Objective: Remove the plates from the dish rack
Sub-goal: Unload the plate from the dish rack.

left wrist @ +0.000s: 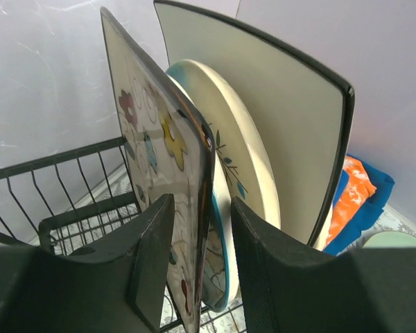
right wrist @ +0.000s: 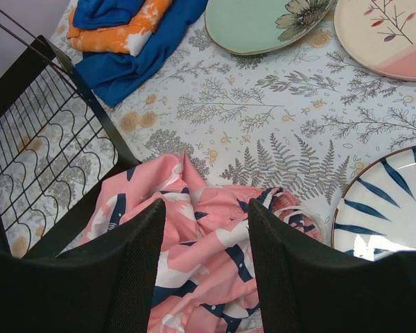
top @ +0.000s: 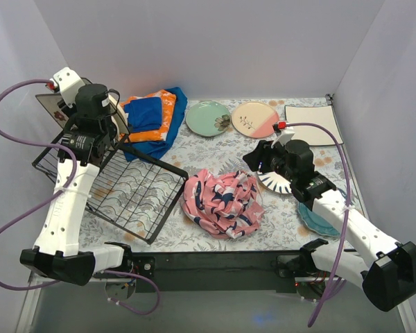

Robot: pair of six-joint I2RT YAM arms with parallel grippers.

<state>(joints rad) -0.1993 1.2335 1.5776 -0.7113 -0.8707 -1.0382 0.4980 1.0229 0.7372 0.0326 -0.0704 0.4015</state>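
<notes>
Gripper on left (left wrist: 201,205) straddles glossy square floral plate (left wrist: 152,139), grip unclear; right gripper (right wrist: 206,208) gapes empty.

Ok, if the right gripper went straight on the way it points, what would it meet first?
Most likely the folded blue and orange cloths beside the rack; the pink patterned cloth lies below that line.

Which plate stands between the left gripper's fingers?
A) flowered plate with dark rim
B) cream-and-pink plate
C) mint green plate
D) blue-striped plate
A: the left gripper straddles the edge of the flowered plate standing in the dish rack.
</notes>
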